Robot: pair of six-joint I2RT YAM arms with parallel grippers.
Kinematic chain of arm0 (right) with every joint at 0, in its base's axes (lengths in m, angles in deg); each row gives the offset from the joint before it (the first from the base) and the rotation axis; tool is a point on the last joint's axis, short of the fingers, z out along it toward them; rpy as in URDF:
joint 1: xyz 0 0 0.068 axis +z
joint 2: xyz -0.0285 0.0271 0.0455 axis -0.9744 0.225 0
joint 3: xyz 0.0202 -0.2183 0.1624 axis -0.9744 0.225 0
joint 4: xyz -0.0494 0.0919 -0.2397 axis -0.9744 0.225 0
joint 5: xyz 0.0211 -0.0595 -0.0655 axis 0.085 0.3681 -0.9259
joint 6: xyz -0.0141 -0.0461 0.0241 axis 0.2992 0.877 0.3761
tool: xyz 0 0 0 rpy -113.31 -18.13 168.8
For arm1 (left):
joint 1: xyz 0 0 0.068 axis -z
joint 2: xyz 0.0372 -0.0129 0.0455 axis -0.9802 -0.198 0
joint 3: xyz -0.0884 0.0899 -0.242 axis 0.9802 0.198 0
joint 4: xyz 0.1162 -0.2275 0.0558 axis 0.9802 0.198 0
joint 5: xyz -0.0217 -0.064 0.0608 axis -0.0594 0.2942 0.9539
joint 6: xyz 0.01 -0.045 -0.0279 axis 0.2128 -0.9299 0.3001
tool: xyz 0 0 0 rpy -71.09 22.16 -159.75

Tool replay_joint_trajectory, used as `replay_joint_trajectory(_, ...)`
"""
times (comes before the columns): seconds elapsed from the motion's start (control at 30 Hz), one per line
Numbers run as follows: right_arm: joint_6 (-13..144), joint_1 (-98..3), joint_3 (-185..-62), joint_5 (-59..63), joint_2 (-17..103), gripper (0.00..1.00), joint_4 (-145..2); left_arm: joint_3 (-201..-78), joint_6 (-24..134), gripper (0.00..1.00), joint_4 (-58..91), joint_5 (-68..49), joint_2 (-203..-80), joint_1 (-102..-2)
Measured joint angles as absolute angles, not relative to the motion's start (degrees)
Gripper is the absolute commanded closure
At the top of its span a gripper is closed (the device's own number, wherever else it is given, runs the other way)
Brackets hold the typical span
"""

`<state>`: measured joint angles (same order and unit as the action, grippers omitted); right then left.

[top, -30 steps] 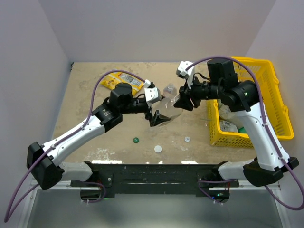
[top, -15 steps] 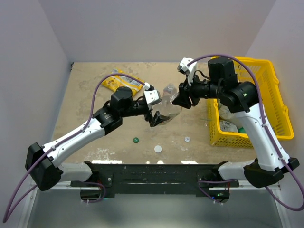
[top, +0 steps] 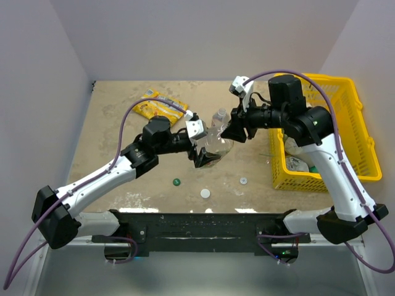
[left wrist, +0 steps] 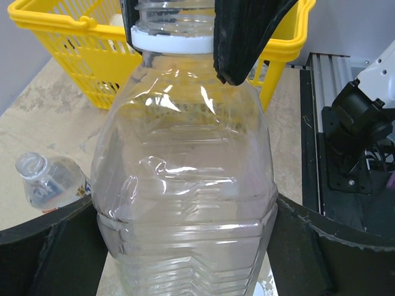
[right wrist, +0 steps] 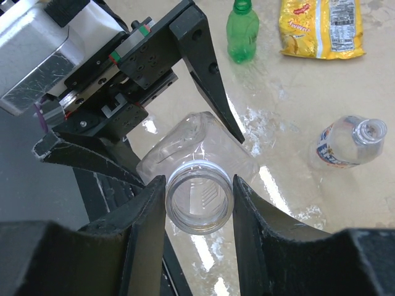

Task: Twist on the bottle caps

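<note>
Left pincer (top: 207,155) closing around clear bottle (left wrist: 185,185): empty, uncapped.

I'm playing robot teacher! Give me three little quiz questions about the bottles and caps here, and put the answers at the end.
1. True or false: the held bottle already has its cap on.
2. The green cap lies: A) inside a bottle, B) on the table, C) between a gripper's fingers.
3. Fill in: the ___ gripper pinches the held bottle's neck.
Key: 1 false, its mouth is open. 2 B. 3 right.
</note>
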<state>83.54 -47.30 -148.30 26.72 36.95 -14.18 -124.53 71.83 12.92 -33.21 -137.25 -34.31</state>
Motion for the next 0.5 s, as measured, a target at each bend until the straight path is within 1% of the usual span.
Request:
replay_joint_trajectory(0.07, 83.4, -47.3, -148.3, 26.7, 36.9, 1.00, -14.2, -124.0, 71.5, 0.19, 12.2, -33.3, -137.2, -34.3)
replay_joint_trajectory(0.1, 83.3, -47.3, -148.2, 26.7, 36.9, 1.00, -14.2, -123.8, 71.6, 0.26, 11.9, -33.3, -137.2, -34.3)
replay_joint_trajectory(0.13, 83.2, -47.3, -148.1, 26.7, 36.9, 1.00, -14.2, -123.7, 71.7, 0.29, 11.9, -33.3, -137.1, -34.3)
replay_joint_trajectory(0.17, 83.0, -47.3, -147.9, 26.7, 36.9, 0.97, -14.4, -123.5, 71.8, 0.33, 11.9, -33.2, -137.0, -34.3)
replay_joint_trajectory(0.2, 83.0, -47.3, -147.6, 26.7, 36.9, 0.67, -14.5, -123.1, 71.9, 0.37, 11.8, -33.1, -136.7, -34.3)
replay_joint_trajectory(0.23, 82.8, -47.3, -147.3, 26.7, 36.9, 0.55, -14.6, -122.6, 71.9, 0.38, 11.9, -32.9, -136.3, -34.3)
replay_joint_trajectory(0.27, 82.6, -47.2, -146.8, 26.8, 36.9, 0.35, -14.7, -122.1, 71.9, 0.46, 12.0, -32.7, -135.9, -34.3)
replay_joint_trajectory(0.3, 82.6, -47.0, -146.7, 26.8, 36.9, 0.21, -14.6, -121.7, 72.0, 0.53, 12.4, -32.4, -135.4, -34.3)
replay_joint_trajectory(0.33, 82.4, -46.9, -146.8, 26.7, 37.0, 0.18, -14.4, -121.6, 72.1, 0.60, 12.6, -32.1, -135.1, -34.3)
replay_joint_trajectory(0.37, 82.8, -46.9, -147.2, 25.8, 37.1, 0.16, -14.0, -121.5, 72.6, 0.74, 13.7, -31.7, -134.6, -34.3)
replay_joint_trajectory(0.4, 83.0, -47.0, -148.2, 25.1, 37.1, 0.12, -13.4, -121.2, 73.2, 0.81, 15.5, -30.9, -133.8, -34.3)
replay_joint_trajectory(0.43, 83.4, -47.1, -149.6, 24.2, 37.1, 0.12, -12.9, -121.0, 73.6, 0.87, 17.0, -30.4, -133.2, -34.3)
replay_joint_trajectory(0.47, 84.1, -47.2, -150.9, 23.5, 37.1, 0.12, -12.5, -120.6, 74.2, 1.00, 18.7, -29.3, -132.3, -34.3)
replay_joint_trajectory(0.5, 85.3, -47.2, -152.0, 22.5, 36.4, 0.12, -12.7, -120.1, 74.7, 1.00, 20.5, -28.1, -131.1, -34.4)
